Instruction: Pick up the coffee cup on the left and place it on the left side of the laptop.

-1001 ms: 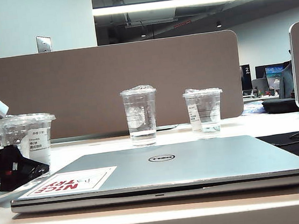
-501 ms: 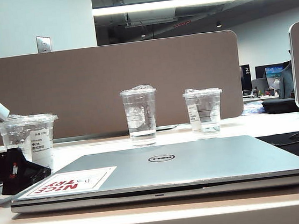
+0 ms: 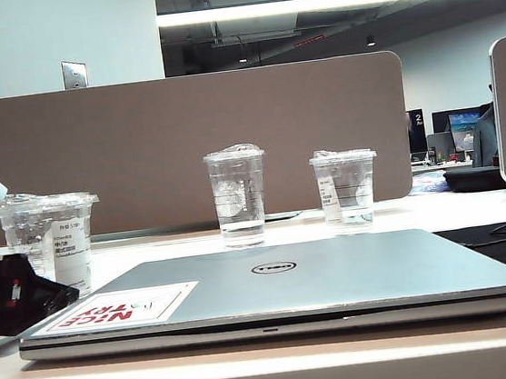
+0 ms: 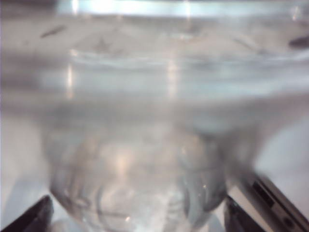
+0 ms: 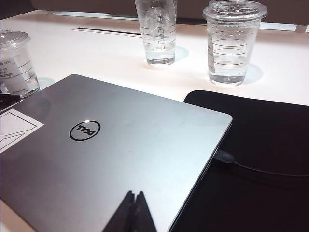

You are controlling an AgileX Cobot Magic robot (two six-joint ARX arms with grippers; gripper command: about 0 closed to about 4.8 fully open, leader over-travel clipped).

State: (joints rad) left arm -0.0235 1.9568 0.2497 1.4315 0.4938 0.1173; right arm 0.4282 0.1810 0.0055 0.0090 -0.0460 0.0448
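The coffee cup (image 3: 50, 238), white label printed black, stands left of the Dell laptop (image 3: 282, 287) stickered "NICE TRY". Left gripper (image 4: 135, 220) spread wide around it; right gripper (image 5: 133, 212) pinched closed over the laptop.

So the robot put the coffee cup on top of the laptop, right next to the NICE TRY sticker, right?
Not quite. The coffee cup isn't on top of the laptop; it stands on the table beside the laptop's left edge, near the NICE TRY sticker. The exterior view shows this. The open left gripper is by the cup; the shut right gripper hovers over the laptop.
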